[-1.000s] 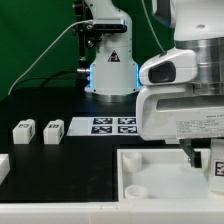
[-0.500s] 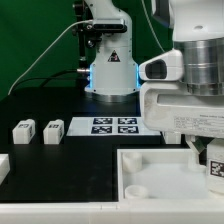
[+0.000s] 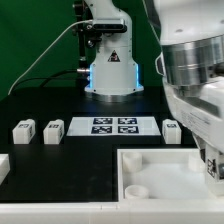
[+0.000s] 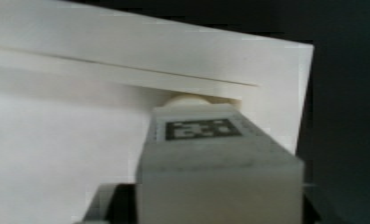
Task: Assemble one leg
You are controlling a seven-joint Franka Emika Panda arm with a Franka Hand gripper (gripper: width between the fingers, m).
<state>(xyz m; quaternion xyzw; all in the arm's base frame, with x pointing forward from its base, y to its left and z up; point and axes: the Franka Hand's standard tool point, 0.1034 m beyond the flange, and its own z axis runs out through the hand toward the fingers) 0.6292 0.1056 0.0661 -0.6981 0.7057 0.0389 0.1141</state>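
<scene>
In the wrist view my gripper [image 4: 208, 203] is shut on a leg [image 4: 207, 160], a white block with a black-and-white tag on its face. The leg's far end meets a small round peg or socket [image 4: 191, 99] on the large white tray-shaped part [image 4: 93, 110]. In the exterior view my gripper [image 3: 211, 160] is low over that part [image 3: 165, 168] at the exterior view's right edge, mostly hidden by the arm. Two loose legs [image 3: 22, 131] [image 3: 52, 131] stand at the exterior view's left. A third loose leg [image 3: 172, 131] stands right of the marker board [image 3: 113, 125].
The robot base [image 3: 110, 60] stands behind the marker board. A white part [image 3: 3, 166] shows at the exterior view's left edge. A round socket [image 3: 137, 189] sits in the tray-shaped part's near left corner.
The arm's wrist has turned and shifted toward the exterior view's right, uncovering the leg right of the marker board. The gripper stays low over the tray-shaped part.
</scene>
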